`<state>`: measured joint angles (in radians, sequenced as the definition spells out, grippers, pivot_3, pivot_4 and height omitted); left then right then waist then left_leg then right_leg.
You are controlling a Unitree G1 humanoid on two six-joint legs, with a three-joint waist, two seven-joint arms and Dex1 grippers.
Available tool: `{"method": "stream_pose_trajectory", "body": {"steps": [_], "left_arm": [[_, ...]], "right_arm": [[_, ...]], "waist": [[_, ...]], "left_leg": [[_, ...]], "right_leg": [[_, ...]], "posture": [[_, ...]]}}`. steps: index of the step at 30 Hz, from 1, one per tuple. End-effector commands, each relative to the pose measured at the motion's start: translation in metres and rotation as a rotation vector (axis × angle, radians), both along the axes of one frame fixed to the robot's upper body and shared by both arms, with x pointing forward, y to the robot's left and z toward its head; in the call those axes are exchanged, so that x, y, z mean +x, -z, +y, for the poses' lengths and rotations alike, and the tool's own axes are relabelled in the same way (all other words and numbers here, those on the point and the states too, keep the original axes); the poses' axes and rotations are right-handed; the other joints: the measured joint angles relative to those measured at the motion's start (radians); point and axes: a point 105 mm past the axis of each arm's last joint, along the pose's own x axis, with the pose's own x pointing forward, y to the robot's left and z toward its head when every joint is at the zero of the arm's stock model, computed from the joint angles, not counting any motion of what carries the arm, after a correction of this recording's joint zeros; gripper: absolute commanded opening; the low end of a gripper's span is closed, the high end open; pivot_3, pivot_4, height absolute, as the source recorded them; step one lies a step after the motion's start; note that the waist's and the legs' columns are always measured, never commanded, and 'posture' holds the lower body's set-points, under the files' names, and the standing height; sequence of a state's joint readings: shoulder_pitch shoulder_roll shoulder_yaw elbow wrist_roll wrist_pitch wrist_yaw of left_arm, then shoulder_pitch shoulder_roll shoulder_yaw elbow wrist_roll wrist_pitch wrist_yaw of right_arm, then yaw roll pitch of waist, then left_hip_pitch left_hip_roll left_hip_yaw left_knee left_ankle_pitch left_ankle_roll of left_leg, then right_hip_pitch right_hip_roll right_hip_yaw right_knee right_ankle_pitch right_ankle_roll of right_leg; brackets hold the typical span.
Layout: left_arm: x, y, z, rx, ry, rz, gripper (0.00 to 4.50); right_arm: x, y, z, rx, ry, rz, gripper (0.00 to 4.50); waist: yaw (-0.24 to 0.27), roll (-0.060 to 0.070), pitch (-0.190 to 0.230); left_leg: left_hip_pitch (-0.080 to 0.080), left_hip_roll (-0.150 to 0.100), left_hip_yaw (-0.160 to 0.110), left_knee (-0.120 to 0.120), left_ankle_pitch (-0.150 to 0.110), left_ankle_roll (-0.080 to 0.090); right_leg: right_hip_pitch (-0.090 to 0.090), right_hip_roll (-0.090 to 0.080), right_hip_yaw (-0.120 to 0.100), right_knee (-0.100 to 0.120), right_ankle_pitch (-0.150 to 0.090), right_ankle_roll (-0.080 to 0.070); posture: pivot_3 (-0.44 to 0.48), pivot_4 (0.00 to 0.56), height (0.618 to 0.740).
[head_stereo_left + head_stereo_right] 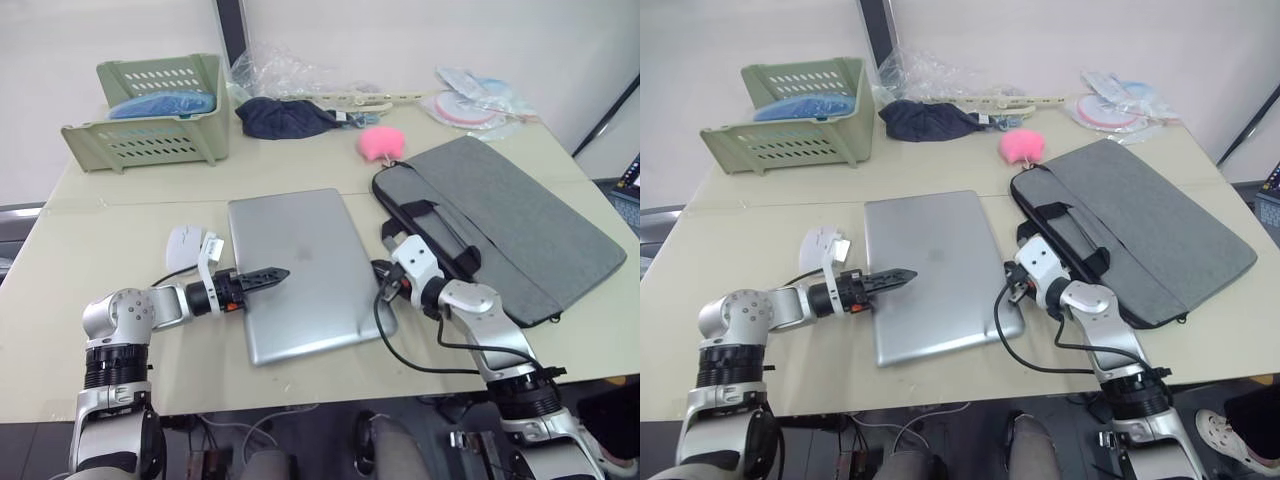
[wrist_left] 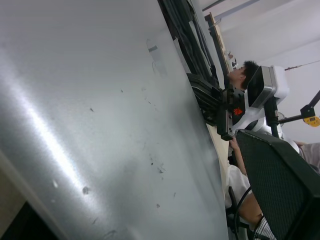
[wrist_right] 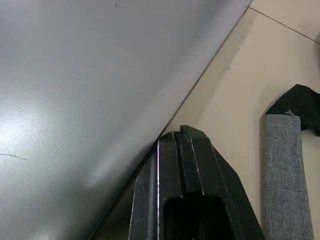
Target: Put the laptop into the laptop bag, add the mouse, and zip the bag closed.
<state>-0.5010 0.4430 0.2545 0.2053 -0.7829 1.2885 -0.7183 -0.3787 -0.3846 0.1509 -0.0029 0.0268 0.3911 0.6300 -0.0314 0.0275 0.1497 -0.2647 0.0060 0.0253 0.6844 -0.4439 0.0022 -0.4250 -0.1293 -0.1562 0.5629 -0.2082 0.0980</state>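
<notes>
Broadly: both arms reach inward from opposite sides toward the laptop on the table (image 1: 90, 235).
Laptop (image 1: 300, 270): lies closed and flat in the middle, between the two grippers.
Left gripper (image 1: 268, 275): forearm stretched level across the table from the robot's left; black fingers wide open, one over the laptop's left part, the other under its left edge. Upper one touching the lid or just above it, I cannot tell.
Right gripper (image 3: 182, 137): elbow bent, wrist turned in toward the laptop; fingers closed together with nothing between them, tip at the laptop's right edge, low by the tabletop.
Bag (image 1: 510, 220): flat on the robot's right of the laptop, black handles (image 1: 440, 245) facing the laptop, pink pompom (image 1: 380, 143) at its far corner.
Mouse (image 1: 186, 243): on the table just left of the laptop, beside the left wrist.
Basket (image 1: 150, 110): far left corner, well apart.
Dark cloth (image 1: 285, 117): far edge, behind the laptop.
</notes>
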Motion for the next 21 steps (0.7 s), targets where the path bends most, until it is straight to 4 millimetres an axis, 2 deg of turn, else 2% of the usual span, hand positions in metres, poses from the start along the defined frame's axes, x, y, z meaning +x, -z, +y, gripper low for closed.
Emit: {"method": "stream_pose_trajectory", "body": {"steps": [1,7,12,13,14,17,19,21], "left_arm": [[-0.016,0.03,-0.023,0.011,0.1,0.136,4.22],[-0.014,0.032,-0.023,0.019,0.095,0.126,4.22],[-0.006,0.028,-0.012,0.009,0.04,0.092,4.22],[-0.004,0.027,-0.009,0.007,0.027,0.085,3.71],[-0.002,0.027,-0.008,0.006,0.019,0.082,3.49],[-0.005,0.027,-0.009,0.009,0.038,0.077,1.85],[-0.005,0.029,-0.01,0.014,0.043,0.081,1.0],[-0.006,0.03,-0.011,0.015,0.05,0.085,0.69]], "right_arm": [[-0.021,0.022,0.032,-0.002,-0.161,0.095,0.07],[-0.019,0.023,0.029,-0.009,-0.154,0.092,0.07],[-0.019,0.025,0.025,-0.024,-0.151,0.09,0.07],[-0.019,0.025,0.025,-0.024,-0.151,0.09,0.0],[-0.019,0.025,0.024,-0.025,-0.151,0.089,0.0],[-0.019,0.024,0.022,-0.027,-0.147,0.085,0.0],[-0.019,0.023,0.021,-0.028,-0.144,0.082,0.0],[-0.019,0.022,0.02,-0.029,-0.143,0.081,0.0]], "waist": [[0.001,0.0,0.0],[0.001,0.0,0.0],[0.002,0.0,0.0],[0.002,0.0,0.0],[0.002,0.0,0.0],[0.001,0.0,0.0],[0.001,-0.001,-0.001],[0.005,-0.006,-0.003]], "left_leg": [[0.0,0.0,0.0,0.0,0.0,0.0],[0.0,0.0,0.0,0.0,0.0,0.0],[0.0,0.0,0.0,0.0,0.0,0.0],[0.0,0.0,0.0,0.0,0.0,0.0],[0.0,0.0,0.0,0.0,0.0,0.0],[-0.001,0.0,0.0,0.0,0.0,0.0],[-0.001,0.001,0.0,-0.001,0.0,0.0],[-0.002,0.001,0.0,-0.001,0.0,0.0]], "right_leg": [[0.0,0.0,0.0,0.0,0.0,0.0],[0.0,0.0,0.0,-0.001,0.0,0.0],[0.0,0.0,0.0,-0.001,0.0,0.0],[0.0,0.0,0.0,-0.001,0.0,0.0],[0.0,0.0,0.0,-0.001,0.0,0.0],[0.0,0.0,0.0,-0.002,0.0,0.0],[-0.001,0.001,-0.001,-0.002,0.0,0.0],[0.0,0.001,-0.001,-0.003,0.0,0.0]], "posture": [[0.0,0.15,0.74],[0.0,0.15,0.74],[0.0,0.15,0.74],[0.0,0.15,0.74],[0.0,0.15,0.74],[0.0,0.15,0.74],[0.0,0.15,0.74],[0.0,0.15,0.74]]}}
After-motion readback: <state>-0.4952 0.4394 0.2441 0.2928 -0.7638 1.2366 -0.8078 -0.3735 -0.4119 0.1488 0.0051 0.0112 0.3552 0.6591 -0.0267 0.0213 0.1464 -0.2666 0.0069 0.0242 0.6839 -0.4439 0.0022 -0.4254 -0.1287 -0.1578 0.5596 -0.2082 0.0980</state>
